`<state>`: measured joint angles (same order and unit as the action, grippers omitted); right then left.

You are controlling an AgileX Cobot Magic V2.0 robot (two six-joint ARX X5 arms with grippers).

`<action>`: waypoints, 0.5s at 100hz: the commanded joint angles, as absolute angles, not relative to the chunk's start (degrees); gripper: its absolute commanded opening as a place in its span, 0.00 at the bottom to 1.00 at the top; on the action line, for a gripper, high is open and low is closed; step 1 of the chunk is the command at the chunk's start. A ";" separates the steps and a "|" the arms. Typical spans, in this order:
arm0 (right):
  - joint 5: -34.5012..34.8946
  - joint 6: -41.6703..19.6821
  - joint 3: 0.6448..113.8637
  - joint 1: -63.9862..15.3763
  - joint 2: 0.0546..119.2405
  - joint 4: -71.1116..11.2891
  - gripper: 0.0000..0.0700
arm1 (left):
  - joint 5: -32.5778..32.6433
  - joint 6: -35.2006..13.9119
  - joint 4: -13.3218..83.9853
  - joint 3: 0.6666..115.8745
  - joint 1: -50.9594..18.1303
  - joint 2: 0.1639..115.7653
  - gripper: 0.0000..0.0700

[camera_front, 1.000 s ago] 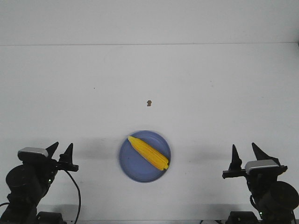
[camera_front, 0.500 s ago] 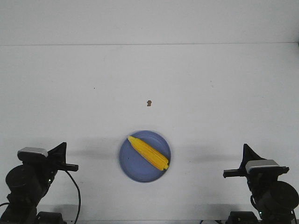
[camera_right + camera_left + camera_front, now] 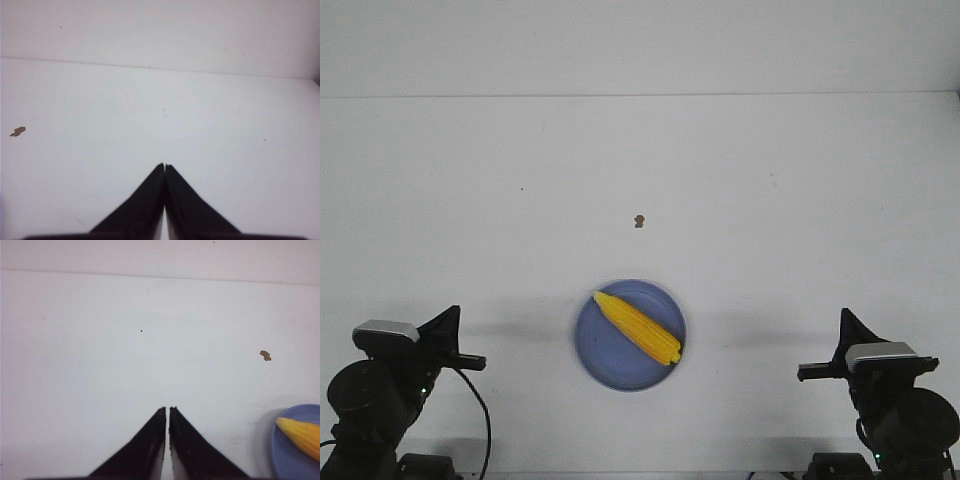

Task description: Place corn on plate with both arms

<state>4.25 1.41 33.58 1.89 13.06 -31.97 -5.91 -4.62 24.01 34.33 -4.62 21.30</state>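
— White desk [image 3: 770, 180], what's on it?
— Near the front edge, midway, a blue plate [image 3: 605, 355] with the corn [image 3: 638, 327] lying slantwise on it.
— And the grippers?
— Left gripper [image 3: 450, 318] by the front-left corner, right gripper [image 3: 844, 322] by the front-right; both pinched closed, holding nothing.

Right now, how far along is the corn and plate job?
It looks done. The corn lies diagonally across the plate, inside the rim. Nothing is in hand: the left gripper and right gripper sit shut and empty at the table's near corners, well apart from the plate. Nothing visible is left to do.
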 commanded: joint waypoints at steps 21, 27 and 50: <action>4.03 0.91 34.15 1.89 13.17 -31.48 0.00 | -5.82 -4.58 23.49 34.76 -4.60 20.99 0.02; 4.05 0.91 34.15 1.89 13.17 -31.46 0.00 | -5.82 -4.56 23.51 34.76 -4.60 20.75 0.02; 4.05 0.91 34.15 1.89 13.17 -31.44 0.00 | -5.76 -0.36 16.43 31.92 -4.45 18.15 0.02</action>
<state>4.25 1.41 33.58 1.89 13.06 -31.94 -5.91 -2.26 19.66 33.50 -4.62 18.98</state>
